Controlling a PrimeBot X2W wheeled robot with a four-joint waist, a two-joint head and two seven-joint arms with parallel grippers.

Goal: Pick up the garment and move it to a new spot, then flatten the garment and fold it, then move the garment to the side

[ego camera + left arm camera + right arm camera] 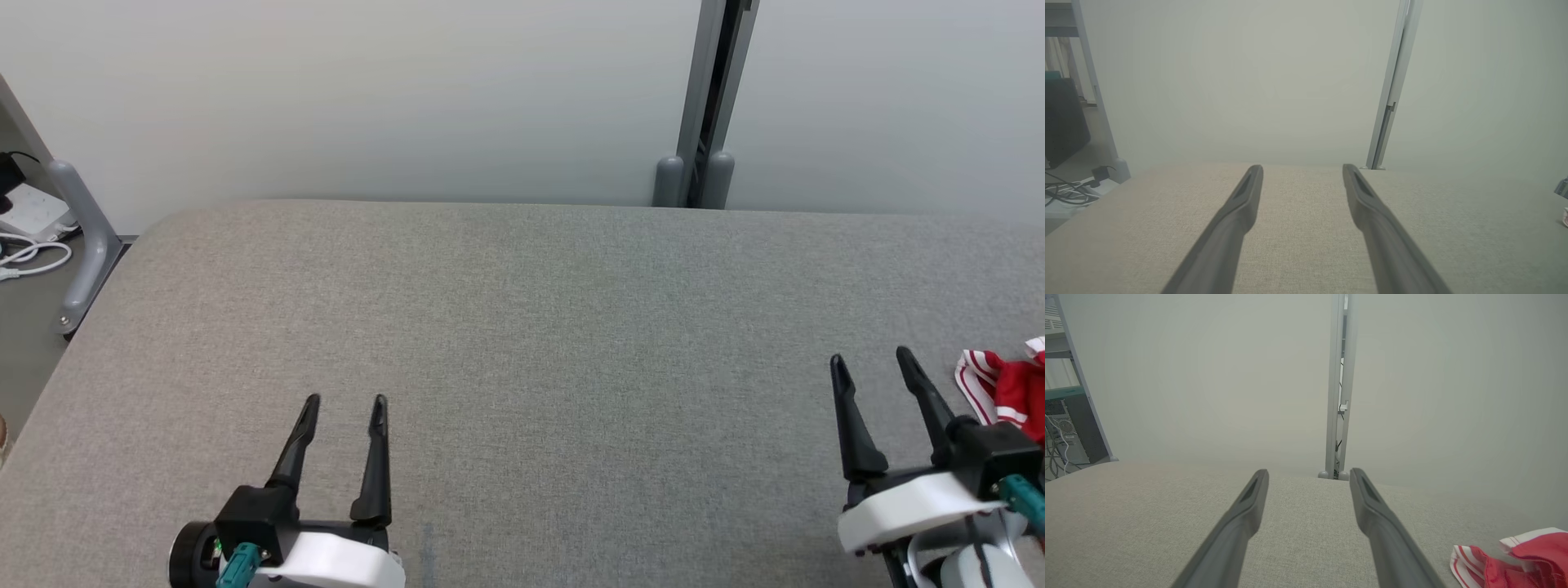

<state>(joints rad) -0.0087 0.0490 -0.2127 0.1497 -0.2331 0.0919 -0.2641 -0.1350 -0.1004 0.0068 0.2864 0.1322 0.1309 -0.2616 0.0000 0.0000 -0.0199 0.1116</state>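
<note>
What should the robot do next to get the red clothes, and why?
Probably swing the right gripper a little to its right, over the red garment. Its jaws are open and hold nothing, and the garment lies crumpled just beside it on the grey table, far from the left gripper.

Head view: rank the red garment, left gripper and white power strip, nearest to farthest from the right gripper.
1. red garment, just right of the right gripper
2. left gripper, lower left
3. white power strip, far left, off the table
</note>
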